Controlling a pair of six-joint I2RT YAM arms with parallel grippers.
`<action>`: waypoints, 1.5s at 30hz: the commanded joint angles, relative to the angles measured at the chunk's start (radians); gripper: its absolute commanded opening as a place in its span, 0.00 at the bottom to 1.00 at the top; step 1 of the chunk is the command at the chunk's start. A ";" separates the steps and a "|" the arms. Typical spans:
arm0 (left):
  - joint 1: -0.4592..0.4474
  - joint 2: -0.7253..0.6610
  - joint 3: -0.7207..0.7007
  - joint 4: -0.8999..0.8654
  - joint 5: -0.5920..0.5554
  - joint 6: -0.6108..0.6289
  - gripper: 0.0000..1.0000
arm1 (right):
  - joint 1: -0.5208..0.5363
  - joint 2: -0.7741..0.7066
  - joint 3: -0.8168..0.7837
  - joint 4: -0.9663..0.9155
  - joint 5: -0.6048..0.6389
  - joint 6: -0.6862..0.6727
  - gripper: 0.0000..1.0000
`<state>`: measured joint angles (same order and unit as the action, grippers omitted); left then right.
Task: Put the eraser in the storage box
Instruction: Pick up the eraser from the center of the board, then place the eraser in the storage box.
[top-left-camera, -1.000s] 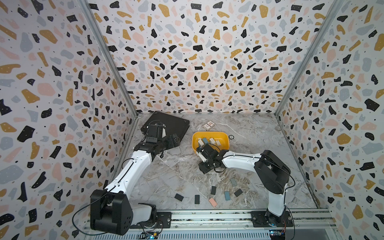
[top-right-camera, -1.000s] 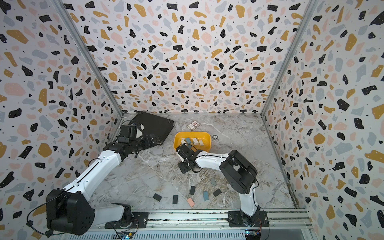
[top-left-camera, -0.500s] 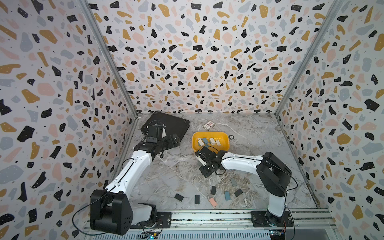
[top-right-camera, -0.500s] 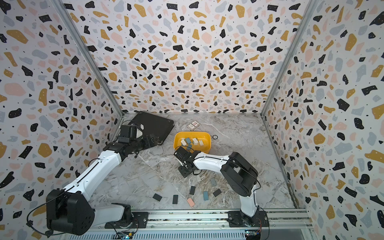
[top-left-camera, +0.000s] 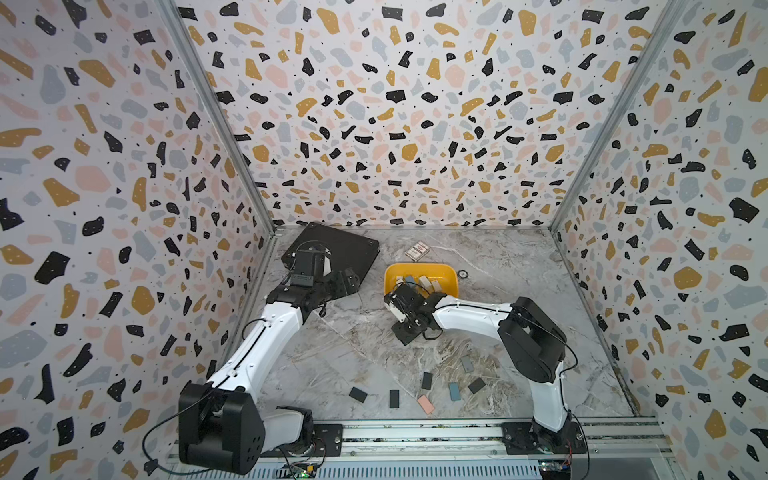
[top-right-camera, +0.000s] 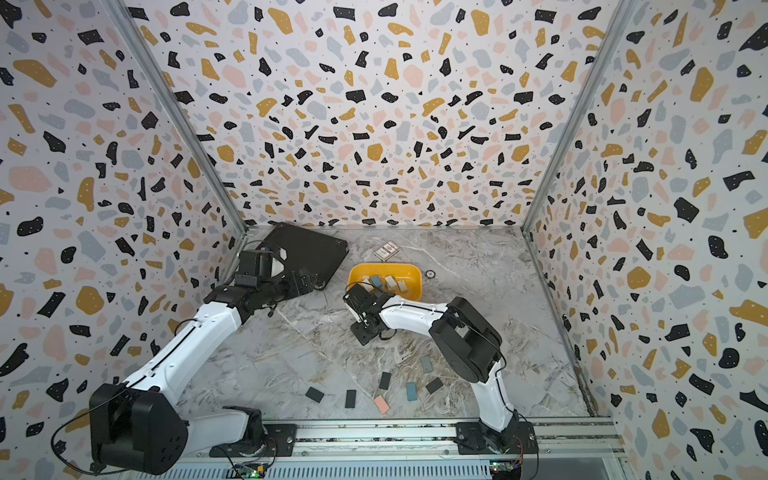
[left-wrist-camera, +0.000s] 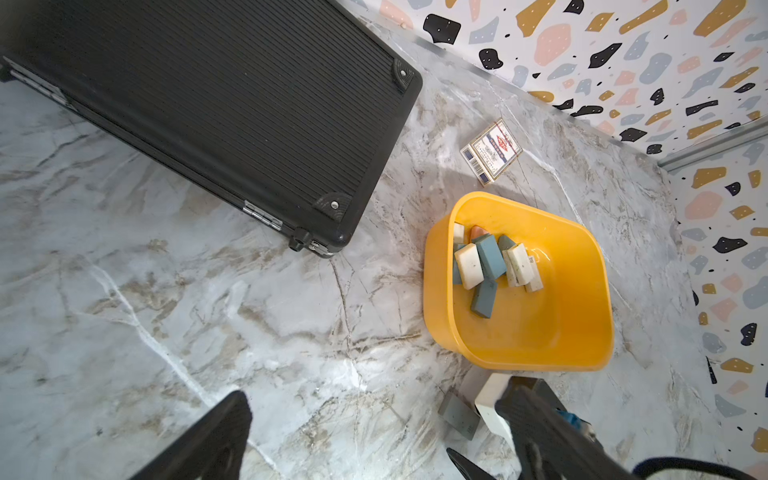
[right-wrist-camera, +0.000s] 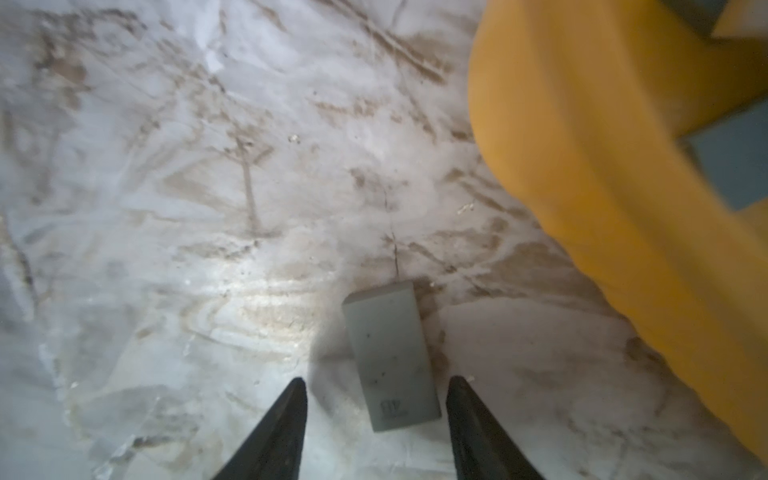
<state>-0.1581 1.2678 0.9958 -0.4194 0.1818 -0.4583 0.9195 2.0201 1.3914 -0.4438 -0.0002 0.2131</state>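
Grey-veined marble desk (left-wrist-camera: 166, 316), terrazzo-print walls (top-left-camera: 395, 104) on three sides. My right end effector (right-wrist-camera: 376, 380) hangs low just outside the near corner of the shallow yellow plastic storage box (left-wrist-camera: 552, 320). The flat grey rectangular eraser (right-wrist-camera: 388, 351) sits between its two black fingers (right-wrist-camera: 282, 428).

The eraser's long axis runs straight out along my reach, with one short end back between the fingers and the other poking past the tips. The jaws stand part-way apart: one finger is right against a long edge, while a sliver of desk shows on the other side. So I am not clamping it, only straddling it.

In both top views the box lies just beyond this end effector, toward the back wall; I judge the move ahead to be a short carry over the rim. My left end effector (top-left-camera: 348, 279) is spread wide and empty by the big black ribbed case (left-wrist-camera: 216, 108) — well apart, so the right arm is nearer.

Writing: a small embossed mark near the eraser's wrist-side end is too faint to read. The small printed card pack (left-wrist-camera: 491, 150) behind the box shows a red-and-blue label and a barcode — lettering too small to read.
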 joint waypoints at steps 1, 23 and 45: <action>0.005 -0.021 0.002 0.005 -0.005 0.008 0.97 | -0.007 0.007 0.050 -0.019 -0.015 -0.014 0.57; 0.006 -0.012 0.007 0.010 -0.005 0.009 0.97 | -0.006 -0.079 0.116 -0.094 0.071 -0.049 0.18; 0.006 0.013 0.032 0.012 0.007 0.003 0.97 | -0.163 0.100 0.560 -0.249 0.078 -0.081 0.20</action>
<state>-0.1577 1.2709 0.9958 -0.4194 0.1822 -0.4587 0.7502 2.0842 1.8950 -0.6361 0.0895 0.1474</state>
